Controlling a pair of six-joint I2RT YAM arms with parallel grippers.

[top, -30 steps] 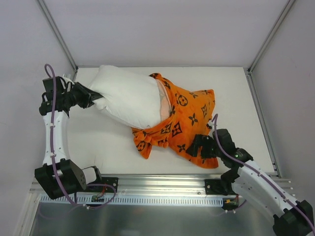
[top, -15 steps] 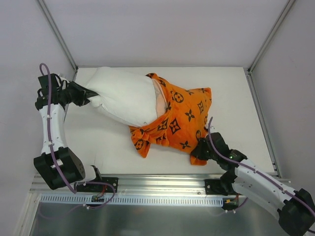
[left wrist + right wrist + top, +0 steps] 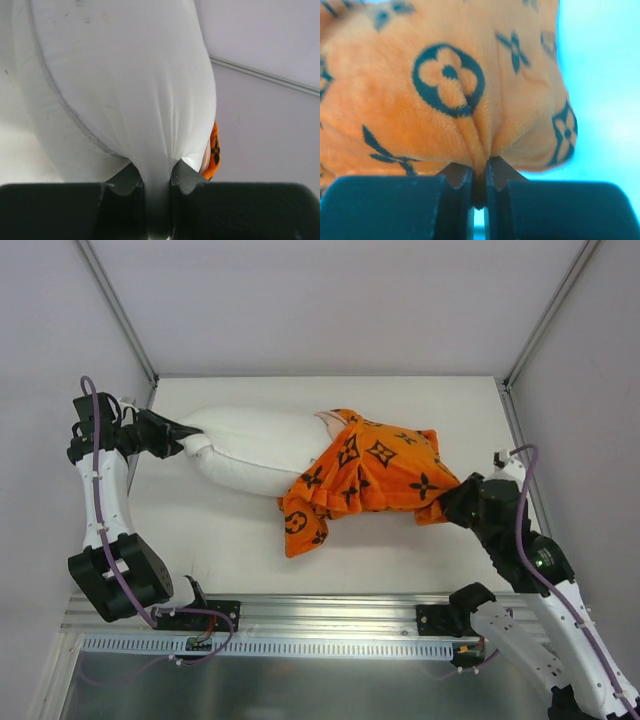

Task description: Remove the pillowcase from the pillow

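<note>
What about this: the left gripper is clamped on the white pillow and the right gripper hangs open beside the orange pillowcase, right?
Not quite. The right gripper is not open: the right wrist view shows it shut on a fold of the pillowcase. The left gripper is indeed clamped on the pillow.

Count it up: one pillow (image 3: 250,448) toward nine o'clock, one pillowcase (image 3: 375,475) toward three, two grippers, left gripper (image 3: 183,437) and right gripper (image 3: 446,508), one table (image 3: 200,530).

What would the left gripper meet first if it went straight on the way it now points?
The white pillow, whose corner the left gripper is shut on; the orange pillowcase lies farther along.
</note>
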